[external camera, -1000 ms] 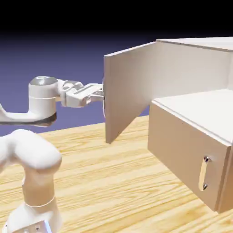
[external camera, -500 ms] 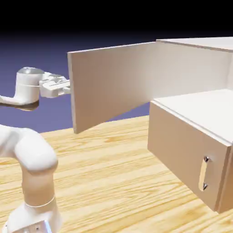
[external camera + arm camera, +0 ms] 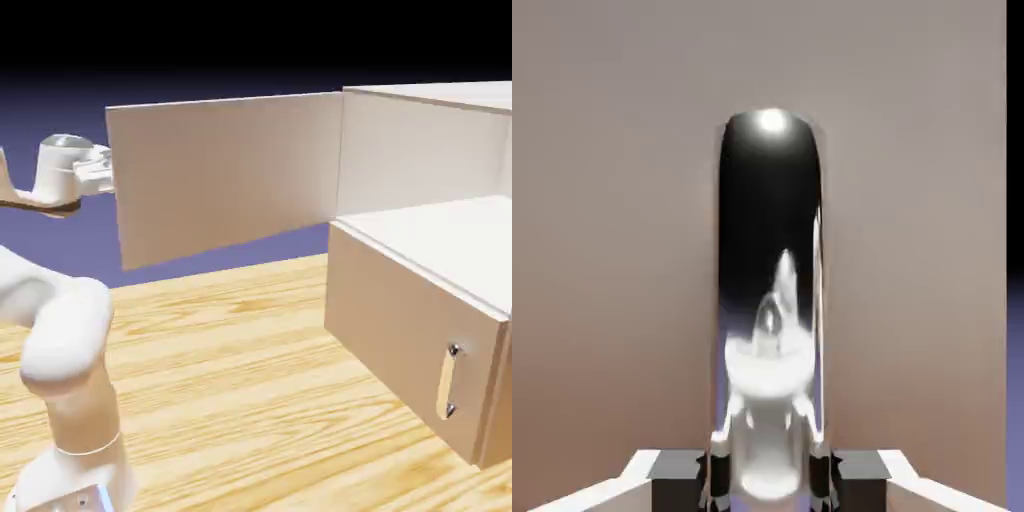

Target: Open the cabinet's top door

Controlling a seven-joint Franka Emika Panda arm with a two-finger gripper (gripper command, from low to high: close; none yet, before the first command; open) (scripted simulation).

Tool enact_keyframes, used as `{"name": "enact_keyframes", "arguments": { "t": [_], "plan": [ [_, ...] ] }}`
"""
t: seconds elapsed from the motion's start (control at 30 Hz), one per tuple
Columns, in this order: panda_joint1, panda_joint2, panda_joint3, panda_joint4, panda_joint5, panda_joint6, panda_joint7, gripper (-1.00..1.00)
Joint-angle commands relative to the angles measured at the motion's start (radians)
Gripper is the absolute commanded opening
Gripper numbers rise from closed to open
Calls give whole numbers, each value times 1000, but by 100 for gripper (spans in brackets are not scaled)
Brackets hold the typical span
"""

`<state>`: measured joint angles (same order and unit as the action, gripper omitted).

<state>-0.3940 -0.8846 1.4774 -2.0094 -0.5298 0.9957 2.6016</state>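
A wooden table (image 3: 250,380) with pale yellow-brown grain fills the lower half of the exterior view, its boards running across the picture. Two things stand directly on it. The arm's white base (image 3: 70,470) rises from the lower left corner. The beige cabinet (image 3: 430,330) sits at the right, its lower front panel reaching down to the tabletop near the right edge. The stretch of wood between base and cabinet shows bare grain. The hand view shows no part of the table.
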Motion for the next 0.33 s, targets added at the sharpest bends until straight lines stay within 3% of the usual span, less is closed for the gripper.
{"name": "enact_keyframes", "arguments": {
  "t": [0.0,0.3],
  "plan": [
    [-36,-10,22,36,9,-21,-8,-100],
    [-331,-119,167,362,67,-196,-102,-100]
  ]
}}
